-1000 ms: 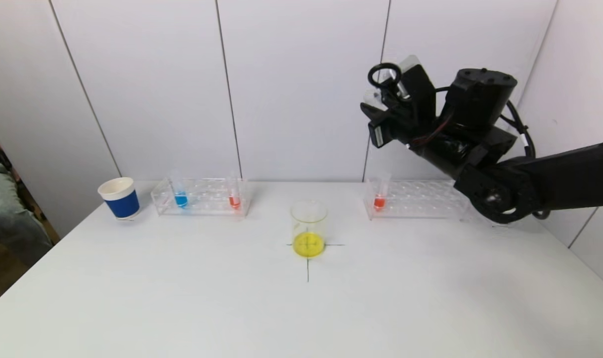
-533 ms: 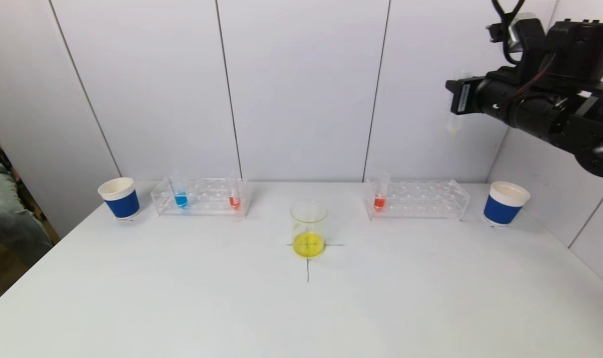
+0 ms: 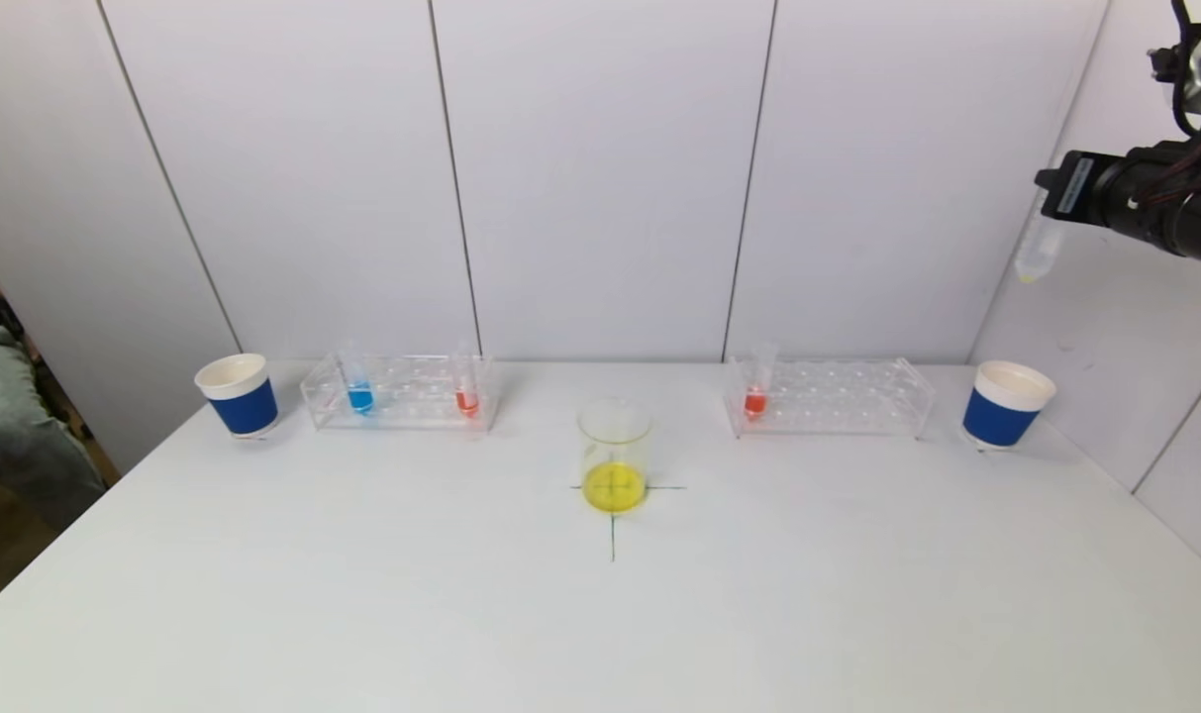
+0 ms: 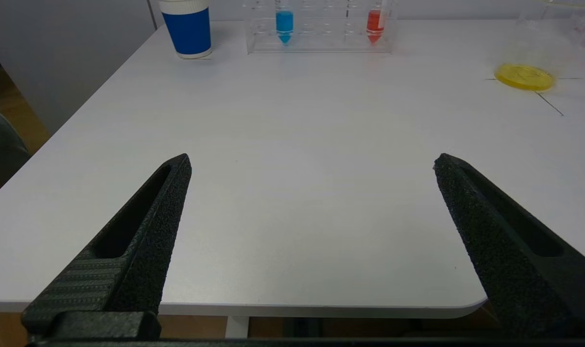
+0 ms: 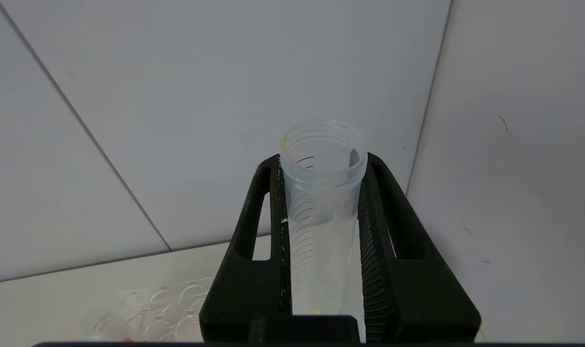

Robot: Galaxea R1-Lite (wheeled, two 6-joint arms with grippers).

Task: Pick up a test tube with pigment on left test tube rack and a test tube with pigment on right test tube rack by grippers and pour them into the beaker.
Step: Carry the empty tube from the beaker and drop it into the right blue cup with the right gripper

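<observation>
right gripper (image 3: 1048,198) clamping drained test tube (image 3: 1038,248) (upright), high above table's far-right edge (image 3: 1105,465)

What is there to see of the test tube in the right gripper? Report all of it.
The test tube is clear plastic with dark graduation marks and a threaded, uncapped mouth. It looks emptied, with only a yellow trace near its tip and rim. It hangs roughly upright, tip down, high above the table's right end, over the right blue cup. The right gripper is shut on its upper part; nothing else touches it.
</observation>
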